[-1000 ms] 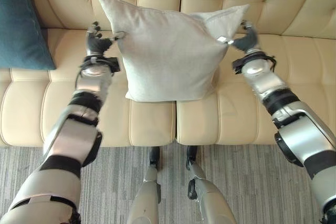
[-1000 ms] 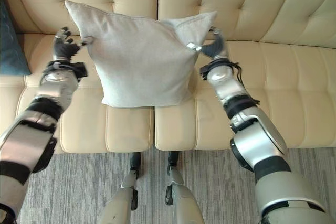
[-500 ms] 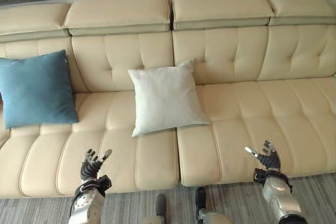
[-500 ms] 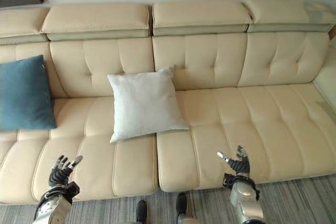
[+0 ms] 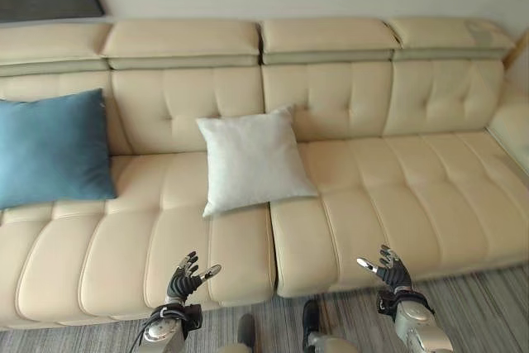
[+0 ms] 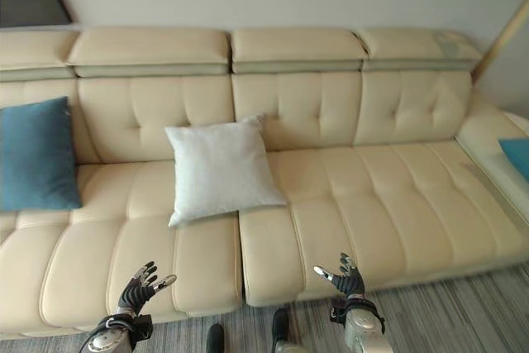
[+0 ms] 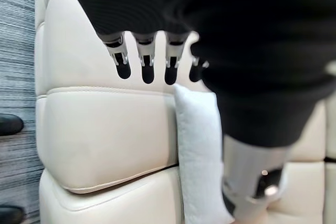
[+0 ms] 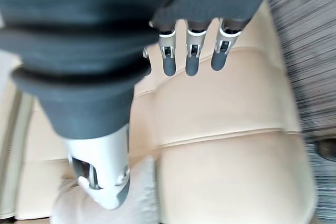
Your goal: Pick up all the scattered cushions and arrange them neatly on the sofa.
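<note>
The left hand and the right hand are shown low before the front edge of the cream sofa, fingers spread and straight, nothing held in either. The hands are held well apart, one to each side of the seam between the two middle seat sections. The white cushion is seen well beyond both hands, propped tilted against the sofa back and resting on the seat, nearer the left hand than the right. The blue cushion is leaned against the backrest far out past the left hand, apart from the white one. A second blue cushion is partly seen on the sofa's far end, beyond the right hand. Grey striped carpet is seen beneath the hands.
</note>
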Motion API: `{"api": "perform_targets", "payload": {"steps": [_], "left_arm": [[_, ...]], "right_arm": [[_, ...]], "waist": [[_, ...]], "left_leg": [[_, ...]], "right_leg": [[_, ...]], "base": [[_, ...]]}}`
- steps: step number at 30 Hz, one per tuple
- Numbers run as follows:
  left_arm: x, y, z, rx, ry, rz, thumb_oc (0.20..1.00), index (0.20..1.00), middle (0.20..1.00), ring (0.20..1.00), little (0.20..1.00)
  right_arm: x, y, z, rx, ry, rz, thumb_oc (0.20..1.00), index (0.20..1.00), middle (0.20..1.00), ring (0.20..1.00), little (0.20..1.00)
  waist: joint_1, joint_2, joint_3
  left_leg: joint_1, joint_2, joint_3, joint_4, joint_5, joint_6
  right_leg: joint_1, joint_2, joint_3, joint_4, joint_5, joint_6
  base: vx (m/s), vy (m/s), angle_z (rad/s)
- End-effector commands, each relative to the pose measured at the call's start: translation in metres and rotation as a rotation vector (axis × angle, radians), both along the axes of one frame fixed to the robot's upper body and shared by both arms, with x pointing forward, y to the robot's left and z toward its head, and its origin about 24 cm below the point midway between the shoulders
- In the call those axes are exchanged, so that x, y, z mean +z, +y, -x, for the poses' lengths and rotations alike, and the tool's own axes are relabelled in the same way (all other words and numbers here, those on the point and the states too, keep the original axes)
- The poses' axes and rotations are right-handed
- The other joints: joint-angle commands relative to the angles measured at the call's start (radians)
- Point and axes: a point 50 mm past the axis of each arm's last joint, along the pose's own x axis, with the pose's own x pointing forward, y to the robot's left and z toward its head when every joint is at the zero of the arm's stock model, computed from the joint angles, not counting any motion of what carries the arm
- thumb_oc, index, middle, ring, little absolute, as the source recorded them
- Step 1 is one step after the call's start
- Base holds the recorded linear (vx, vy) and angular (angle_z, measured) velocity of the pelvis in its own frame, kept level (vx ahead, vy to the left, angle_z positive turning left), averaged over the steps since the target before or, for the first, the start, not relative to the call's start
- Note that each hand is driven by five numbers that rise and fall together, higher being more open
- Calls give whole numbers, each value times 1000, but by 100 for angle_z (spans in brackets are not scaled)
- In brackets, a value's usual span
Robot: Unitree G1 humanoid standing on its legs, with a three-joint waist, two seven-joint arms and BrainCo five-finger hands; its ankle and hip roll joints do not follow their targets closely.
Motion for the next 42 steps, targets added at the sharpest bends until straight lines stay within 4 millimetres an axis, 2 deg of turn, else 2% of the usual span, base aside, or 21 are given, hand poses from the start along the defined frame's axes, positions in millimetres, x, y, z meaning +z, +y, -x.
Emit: {"api": "perform_targets", "payload": {"steps": [1, 3, 5, 7, 9, 10, 13, 14, 16, 18, 19, 24, 26, 28, 31, 37, 39, 42], "left_arm": [[13, 22, -8, 6, -56, -67, 1000, 1000, 1000, 1000, 1000], [5, 24, 0, 29, -10, -63, 1000, 1000, 1000, 1000, 1000], [-2, 25, 8, 83, 25, -41, 1000, 1000, 1000, 1000, 1000], [-7, 25, 13, 110, 49, -32, 1000, 1000, 1000, 1000, 1000], [-10, 23, 17, 123, 60, -15, 1000, 1000, 1000, 1000, 1000], [-10, 22, 18, 135, 57, -5, 1000, 1000, 1000, 1000, 1000], [-8, 17, 13, 134, 34, 15, 1000, 1000, 1000, 1000, 1000], [-8, 14, 10, 123, 29, 16, 1000, 1000, 1000, 1000, 1000], [-6, 10, 4, 108, 13, 24, 1000, 1000, 1000, 1000, 1000], [-2, 7, -2, 92, -12, 29, 1000, 1000, 1000, 1000, 1000], [-1, 6, -3, 75, -21, 26, 1000, 1000, 1000, 1000, 1000], [-2, 2, 1, 37, -10, 25, 1000, 1000, 1000, 1000, 1000], [-2, 0, 3, 40, -10, 39, 1000, 1000, 1000, 1000, 1000], [-6, -5, 7, 23, 13, 44, 1000, 1000, 1000, 1000, 1000], [-7, -7, 10, -16, 32, 25, 1000, 1000, 1000, 1000, 1000], [-8, -5, 10, -40, 52, -8, 1000, 1000, 1000, 1000, 1000], [-7, -6, 4, -84, 51, -34, 1000, 1000, 1000, 1000, 1000], [-4, -5, -1, -112, 42, -57, 1000, 1000, 1000, 1000, 1000]], "right_arm": [[18, -5, -13, -8, -113, 4, 1000, 1000, 1000, 1000, 1000], [15, -7, -10, -17, -92, 6, 1000, 1000, 1000, 1000, 1000], [15, -7, -12, -14, -87, 16, 1000, 1000, 1000, 1000, 1000], [19, -6, -18, -4, -99, 24, 1000, 1000, 1000, 1000, 1000], [22, -5, -20, 14, -109, 33, 1000, 1000, 1000, 1000, 1000], [24, -5, -22, 19, -121, 45, 1000, 1000, 1000, 1000, 1000], [30, -7, -26, 45, -143, 70, 1000, 1000, 1000, 1000, 1000], [32, -8, -28, 51, -149, 78, 1000, 1000, 1000, 1000, 1000], [31, -12, -26, 47, -140, 101, 1000, 1000, 1000, 1000, 1000], [30, -16, -25, 36, -128, 111, 1000, 1000, 1000, 1000, 1000], [28, -16, -23, 40, -118, 109, 1000, 1000, 1000, 1000, 1000], [25, -11, -22, 83, -99, 100, 1000, 1000, 1000, 1000, 1000], [26, -10, -22, 90, -109, 92, 1000, 1000, 1000, 1000, 1000], [25, -11, -20, 78, -105, 83, 1000, 1000, 1000, 1000, 1000], [24, -14, -16, 55, -101, 75, 1000, 1000, 1000, 1000, 1000], [17, -15, -10, 32, -63, 79, 1000, 1000, 1000, 1000, 1000], [15, -14, -8, 8, -51, 54, 1000, 1000, 1000, 1000, 1000], [13, -14, -6, -16, -48, 40, 1000, 1000, 1000, 1000, 1000]], "waist": [[18, -22, 15], [35, -28, -6], [63, -46, -13], [84, -54, -28], [98, -50, -24], [100, -42, -11], [95, -6, 30], [88, 7, 41], [77, 22, 58], [61, 17, 72], [55, 10, 71], [27, -21, 61], [18, -24, 58], [1, -4, 24], [-23, 9, -18], [-35, 7, -4], [-57, 5, 9], [-72, 5, 20]], "left_leg": [[49, -38, -8, -53, -75, -58], [28, -41, 2, -53, -60, -58], [0, -45, 19, -36, -46, -63], [-32, -35, 39, -18, -32, -75], [-69, -9, 46, -1, -1, -92], [-93, 13, 40, 3, 37, -112], [-126, 46, 14, -23, 102, -150], [-136, 55, 7, -35, 119, -163], [-150, 66, 34, -46, 121, -175], [-152, 66, 72, -24, 100, -165], [-139, 59, 66, 15, 78, -158], [-69, -4, -21, 238, -135, -116], [-13, -20, -36, 281, -190, -106], [97, -20, -25, 158, -207, -103], [149, -25, -15, -4, -175, -109], [159, -55, -5, -38, -174, -89], [150, -74, 30, -45, -177, -75], [144, -77, 69, -49, -178, -68]], "right_leg": [[184, -41, 34, 19, -71, 16], [237, -51, 51, 13, -58, 20], [299, -59, 57, -68, -54, 22], [350, -61, 41, -195, -96, 21], [374, -37, 40, -275, -127, 1], [370, -13, 45, -297, -134, -15], [349, 39, 37, -334, -133, -44], [348, 53, 26, -348, -127, -47], [342, 55, -4, -365, -118, -47], [325, 39, -32, -360, -102, -48], [318, 33, -37, -361, -89, -49], [264, -9, -34, -354, -44, -55], [255, -8, -34, -352, -39, -57], [250, 11, -33, -360, -29, -49], [228, 11, -42, -379, 1, -34], [186, -17, -15, -377, 56, -4], [137, -38, 8, -362, 83, 19], [97, -51, 19, -323, 85, 28]], "base": [[-161, -50, -27], [-158, -92, -23], [-197, -160, -33], [-184, -207, -50], [-221, -274, -49], [-293, -296, -2], [-327, -255, 9], [-297, -217, 19], [-297, -171, 20], [-281, -125, 47], [-228, -105, 52], [-178, -29, 15], [-108, 50, 12], [9, 124, 7], [-26, 143, -4], [-94, 140, 0], [-183, 190, -33], [-140, 123, -63]]}}
